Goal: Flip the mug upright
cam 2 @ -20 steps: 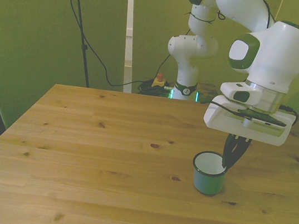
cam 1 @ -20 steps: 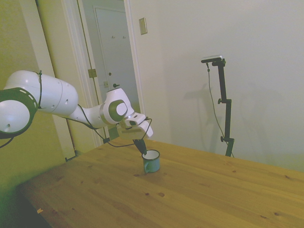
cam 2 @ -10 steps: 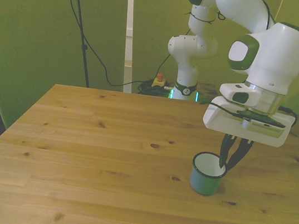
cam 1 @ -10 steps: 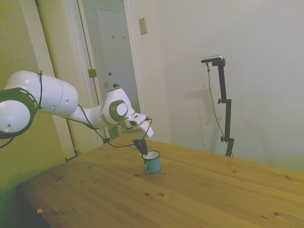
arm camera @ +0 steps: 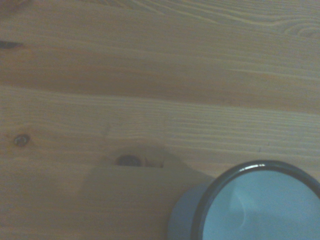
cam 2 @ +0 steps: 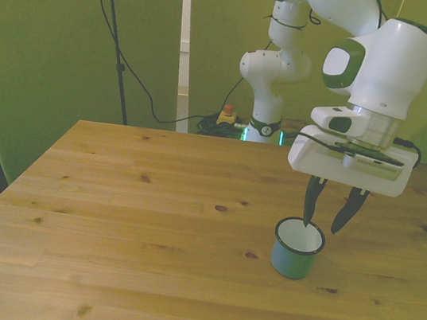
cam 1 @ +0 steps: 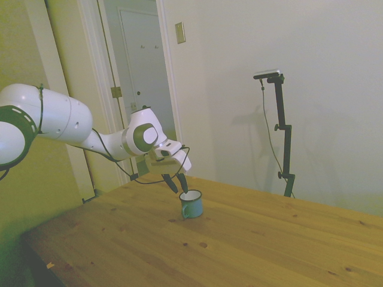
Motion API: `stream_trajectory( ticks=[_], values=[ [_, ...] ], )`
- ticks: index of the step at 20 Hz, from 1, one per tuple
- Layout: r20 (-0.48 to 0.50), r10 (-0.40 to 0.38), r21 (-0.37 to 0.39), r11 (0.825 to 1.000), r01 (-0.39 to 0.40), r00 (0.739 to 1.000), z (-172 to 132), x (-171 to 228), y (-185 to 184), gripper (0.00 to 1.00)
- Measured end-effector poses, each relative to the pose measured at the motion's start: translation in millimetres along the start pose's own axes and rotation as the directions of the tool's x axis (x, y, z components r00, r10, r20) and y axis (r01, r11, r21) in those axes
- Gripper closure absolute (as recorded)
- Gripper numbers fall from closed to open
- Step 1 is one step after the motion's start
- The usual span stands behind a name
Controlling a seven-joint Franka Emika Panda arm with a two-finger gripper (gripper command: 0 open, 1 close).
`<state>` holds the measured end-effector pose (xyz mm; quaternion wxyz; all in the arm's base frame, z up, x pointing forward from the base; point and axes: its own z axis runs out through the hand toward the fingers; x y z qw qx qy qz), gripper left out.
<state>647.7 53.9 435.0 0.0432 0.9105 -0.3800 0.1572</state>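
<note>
The small teal mug (cam 2: pixel 296 250) stands upright on the wooden table, its white inside facing up. From the side the mug (cam 1: pixel 191 204) shows its loop handle. My gripper (cam 2: pixel 325 222) hangs open just above the mug's far rim, a dark finger on either side, holding nothing. In the side view the gripper (cam 1: pixel 178 185) sits above and slightly left of the mug. The wrist view shows the mug (arm camera: pixel 250 205) from above, with its dark rim and pale interior.
The wooden table (cam 2: pixel 147 230) stretches wide toward the front view's left. Past the table's far edge stands the robot base (cam 2: pixel 265 95) with cables on the floor. A door and a wall lie behind the arm in the side view.
The fingers have opened and let go of the mug's rim. The gripper has risen a little above the mug, which stays upright in place.
</note>
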Motion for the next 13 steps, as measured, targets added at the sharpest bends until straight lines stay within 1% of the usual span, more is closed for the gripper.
stream_trajectory(
  ticks=[4, 7, 10, 13],
  values=[
    [-0.008, 0.006, 0.019, 1.000, -0.006, 1.000, -15, -8, 14, 0.00],
    [-0.033, 0.001, 0.030, 1.000, 0.000, 0.999, -30, -19, 23, 0.00],
    [-0.058, -0.007, 0.047, 0.999, 0.010, 0.998, -42, -39, 32, 0.00],
    [-0.058, -0.014, 0.066, 0.998, 0.017, 0.998, -49, -61, 40, 0.00]
  ],
)
